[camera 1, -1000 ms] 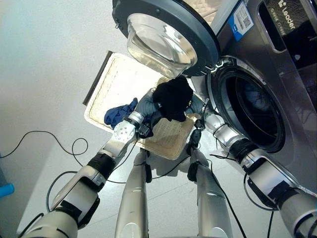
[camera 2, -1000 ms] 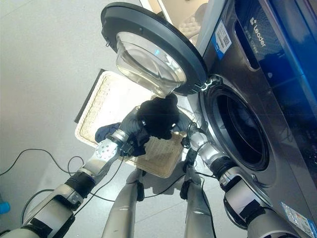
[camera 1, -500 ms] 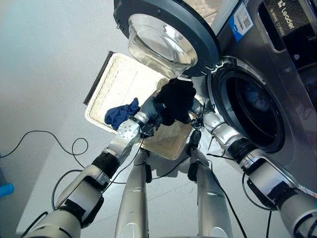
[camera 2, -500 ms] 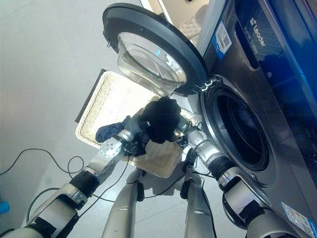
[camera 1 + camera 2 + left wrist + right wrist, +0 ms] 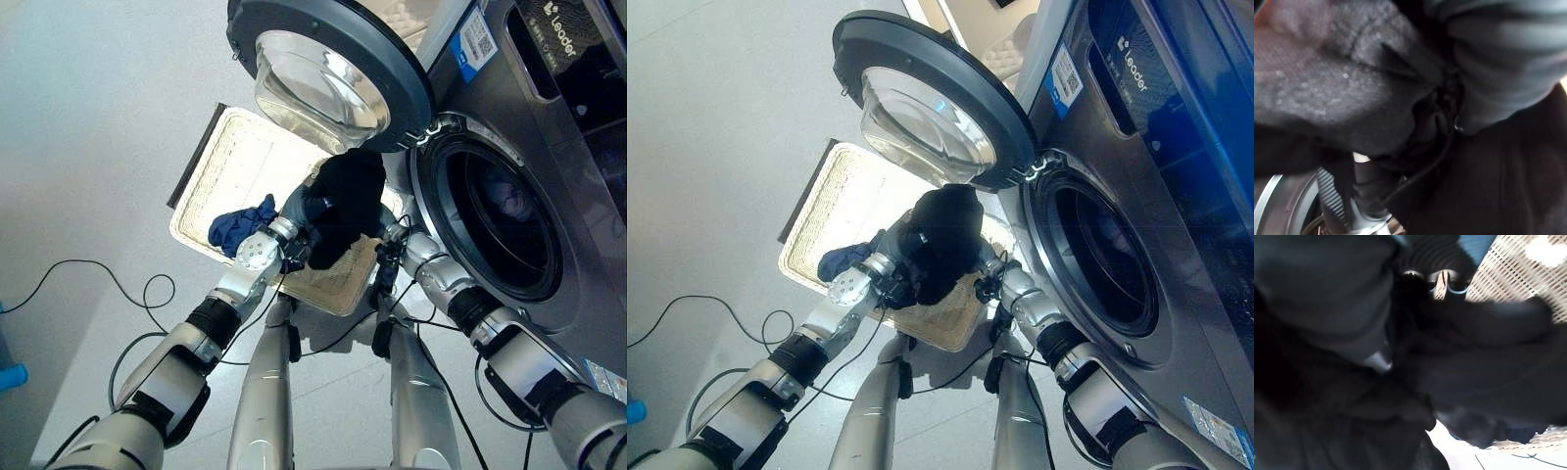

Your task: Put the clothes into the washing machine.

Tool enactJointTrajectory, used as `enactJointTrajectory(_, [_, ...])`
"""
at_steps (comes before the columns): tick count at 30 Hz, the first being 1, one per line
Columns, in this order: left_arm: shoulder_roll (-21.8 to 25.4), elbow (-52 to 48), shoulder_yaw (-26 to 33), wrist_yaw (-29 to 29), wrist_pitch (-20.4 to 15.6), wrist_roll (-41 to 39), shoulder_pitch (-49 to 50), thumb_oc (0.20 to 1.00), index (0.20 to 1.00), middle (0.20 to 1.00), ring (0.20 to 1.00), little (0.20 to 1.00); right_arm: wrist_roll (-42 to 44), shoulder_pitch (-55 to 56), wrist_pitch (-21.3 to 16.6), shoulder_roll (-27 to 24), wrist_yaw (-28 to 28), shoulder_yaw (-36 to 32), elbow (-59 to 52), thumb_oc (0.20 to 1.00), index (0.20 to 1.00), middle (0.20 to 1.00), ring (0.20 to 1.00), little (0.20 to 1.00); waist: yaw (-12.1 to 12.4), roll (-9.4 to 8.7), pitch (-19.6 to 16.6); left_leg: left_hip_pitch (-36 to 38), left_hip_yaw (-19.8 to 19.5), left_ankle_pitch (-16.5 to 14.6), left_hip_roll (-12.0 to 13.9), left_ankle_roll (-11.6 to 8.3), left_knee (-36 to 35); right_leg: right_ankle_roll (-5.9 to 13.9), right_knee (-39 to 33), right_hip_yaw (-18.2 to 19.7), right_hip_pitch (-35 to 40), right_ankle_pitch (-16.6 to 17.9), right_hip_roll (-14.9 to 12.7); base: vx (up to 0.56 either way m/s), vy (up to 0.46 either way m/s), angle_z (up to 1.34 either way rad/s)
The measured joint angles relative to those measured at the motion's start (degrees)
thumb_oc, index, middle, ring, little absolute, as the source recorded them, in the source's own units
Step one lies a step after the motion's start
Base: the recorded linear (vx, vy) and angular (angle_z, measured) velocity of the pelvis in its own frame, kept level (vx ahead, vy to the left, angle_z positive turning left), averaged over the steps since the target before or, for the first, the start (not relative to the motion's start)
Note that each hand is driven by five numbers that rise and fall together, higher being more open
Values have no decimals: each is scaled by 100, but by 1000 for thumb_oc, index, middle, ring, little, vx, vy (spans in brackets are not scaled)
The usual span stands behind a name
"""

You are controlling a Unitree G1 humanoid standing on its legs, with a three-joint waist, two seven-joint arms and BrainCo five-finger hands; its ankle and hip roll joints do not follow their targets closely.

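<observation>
Left hand [image 5: 297,217] sits under the left side of the black garment [image 5: 345,201]; right hand [image 5: 390,233] is tucked against its right side. Fingers of both are buried in cloth, the left closed on it; I can't tell whether the right is clenched or slack. Both wrist views show dark fabric draped right over the hands, folds pressed close to the cameras.

I see the garment bunched up between the two hands, raised above the near end of the basket [image 5: 220,162], with a loose flap hanging down toward the basket's wicker floor. It sits just below the open door [image 5: 328,64] and just beside the left rim of the drum opening [image 5: 500,220], outside it.

Blue cloth [image 5: 240,223] lies crumpled in the basket, close to the left forearm, apart from the black garment. I can make out something pale inside the drum, can't tell what. Basket is on the floor [image 5: 88,127] in front of the washer [image 5: 549,108], under the swung-out door.
</observation>
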Motion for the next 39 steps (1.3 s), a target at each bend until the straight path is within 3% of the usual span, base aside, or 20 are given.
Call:
enactJointTrajectory(2, [9,13,-75,152,-52,286,-54,592,592,592,592,592,14,73,-74,26,38,-97,38,200,200,200,200,200,6,0,0,1,8,3,-3,4,0,0,-3,6,-1,0,0,0,0,0])
enactJointTrajectory(3, [13,13,-77,212,-56,427,-67,730,730,730,730,730,55,100,-75,45,38,-111,39,200,200,200,200,200,-2,0,0,1,9,2,-5,4,1,1,-4,8,-1,-1,-3,0,0,0])
enactJointTrajectory(4, [15,14,-123,329,-62,593,-95,1000,1000,1000,1000,1000,125,119,-75,58,37,-117,53,200,200,200,200,200,-10,0,0,0,18,2,-7,3,1,2,-7,19,-8,0,-4,0,0,0])
enactJointTrajectory(13, [124,61,-403,845,-210,1552,-347,1000,1000,1000,1000,1000,866,196,-233,301,31,-265,265,200,200,200,200,200,-143,-2,1,1,114,-14,-5,1,-15,8,-25,112,-70,6,9,3,7,-4])
enactJointTrajectory(19, [109,213,-488,919,-800,1899,-420,1000,1000,1000,1000,1000,1668,349,-514,492,81,-609,378,200,200,200,200,200,-167,-2,1,25,205,-66,23,-12,-3,6,-56,236,-121,16,69,4,25,-11])
enactJointTrajectory(27, [238,237,-853,1314,-1039,2826,-423,1000,1000,1000,1000,1000,3044,453,-860,720,486,-1051,834,200,200,200,200,200,-299,-2,1,25,371,-192,19,25,114,31,-86,407,-158,71,74,-10,48,-9])
enactJointTrajectory(39, [337,627,-1122,2942,-1179,3791,-489,1000,1000,1000,1000,1000,4895,834,-1007,967,1098,-1819,1595,200,200,200,200,200,-477,23,2,115,820,-344,10,79,170,74,-272,839,-251,252,123,5,86,-15])
